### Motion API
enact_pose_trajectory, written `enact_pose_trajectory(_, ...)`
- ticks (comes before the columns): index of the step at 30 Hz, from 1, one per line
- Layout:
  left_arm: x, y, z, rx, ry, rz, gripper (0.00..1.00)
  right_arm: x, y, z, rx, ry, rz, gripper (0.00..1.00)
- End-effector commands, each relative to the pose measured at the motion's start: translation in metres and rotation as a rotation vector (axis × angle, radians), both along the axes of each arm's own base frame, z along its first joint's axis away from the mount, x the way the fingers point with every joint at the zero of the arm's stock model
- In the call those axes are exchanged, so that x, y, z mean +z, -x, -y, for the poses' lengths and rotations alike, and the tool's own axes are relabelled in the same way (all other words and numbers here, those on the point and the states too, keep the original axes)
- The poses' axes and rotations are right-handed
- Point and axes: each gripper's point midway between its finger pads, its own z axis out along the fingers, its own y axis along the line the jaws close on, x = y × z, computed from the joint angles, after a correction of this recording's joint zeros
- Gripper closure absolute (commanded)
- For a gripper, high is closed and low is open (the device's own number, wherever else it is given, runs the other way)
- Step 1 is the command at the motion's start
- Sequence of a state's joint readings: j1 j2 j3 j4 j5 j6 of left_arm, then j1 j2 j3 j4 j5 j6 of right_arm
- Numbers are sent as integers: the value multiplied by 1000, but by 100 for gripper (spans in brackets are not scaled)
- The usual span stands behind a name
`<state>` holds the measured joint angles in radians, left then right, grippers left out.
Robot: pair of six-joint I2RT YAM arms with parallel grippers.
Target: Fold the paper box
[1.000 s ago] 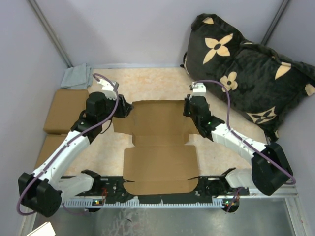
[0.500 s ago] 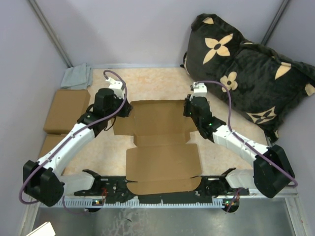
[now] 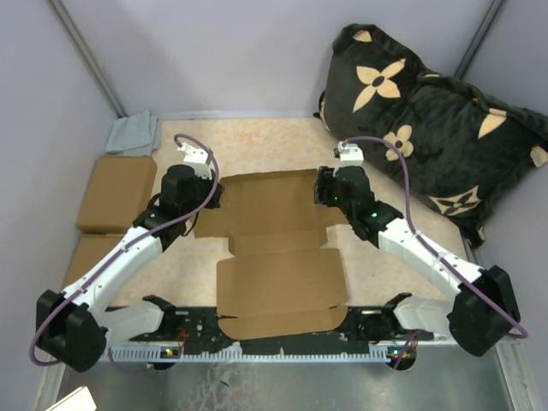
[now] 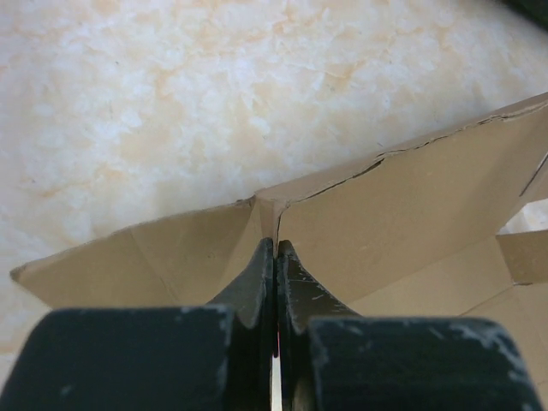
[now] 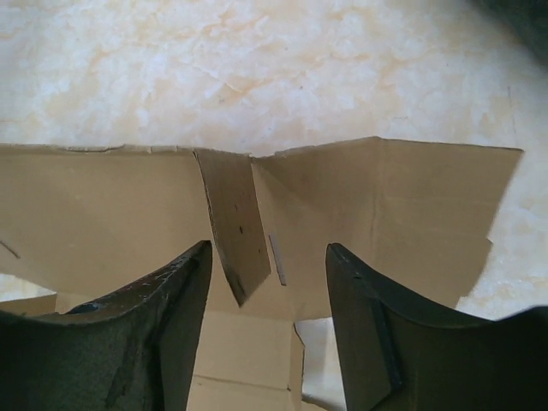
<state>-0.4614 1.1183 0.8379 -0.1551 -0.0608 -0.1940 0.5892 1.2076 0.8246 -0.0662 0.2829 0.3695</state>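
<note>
The paper box [image 3: 278, 278] lies opened out on the table's middle, its far panel standing well up. At the box's far left corner, my left gripper [image 3: 214, 197] is shut. In the left wrist view its jaws [image 4: 276, 247] pinch a raised corner fold of the paper box [image 4: 411, 205]. My right gripper [image 3: 324, 190] is at the far right corner. In the right wrist view it stands open [image 5: 267, 253], with a small loose tab [image 5: 235, 227] of the paper box [image 5: 103, 214] hanging between its fingers, touching neither.
Two brown cardboard blocks [image 3: 116, 190] [image 3: 86, 250] lie along the left wall, with a grey cloth [image 3: 133, 133] behind them. A dark flowered pillow [image 3: 428, 128] fills the back right corner. Walls close in on the left, back and right.
The left gripper swung in to the box's far left corner and shut on its fold. The right gripper opened and let go of the far right corner.
</note>
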Motion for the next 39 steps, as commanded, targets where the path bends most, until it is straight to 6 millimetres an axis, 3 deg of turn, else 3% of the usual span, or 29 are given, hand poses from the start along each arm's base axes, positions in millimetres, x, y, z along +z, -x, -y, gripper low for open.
enact_pose_trajectory(1,37,-14,-7,35,7,209,100,53,13,7,5,-39,67,42)
enact_pose_trajectory(6,51,-15,-11,49,34,350,100,67,26,34,-53,-3,94,37)
enact_pose_trajectory(11,65,-8,-17,77,123,531,100,73,19,63,-136,-31,105,38)
enact_pose_trajectory(20,38,-2,-32,172,201,578,100,93,4,87,-175,-80,150,41)
enact_pose_trajectory(23,33,6,-35,190,239,590,100,75,0,90,-190,-41,95,42)
enact_pose_trajectory(27,32,19,-41,200,290,654,100,28,-4,91,-185,-11,-26,46)
enact_pose_trajectory(30,26,27,-43,199,312,681,100,5,-5,92,-186,-24,-60,48)
enact_pose_trajectory(35,16,31,-43,200,323,694,100,-16,-12,89,-141,-37,-90,50)
enact_pose_trajectory(39,12,31,-38,188,303,679,100,-31,-8,75,-40,-29,-135,52)
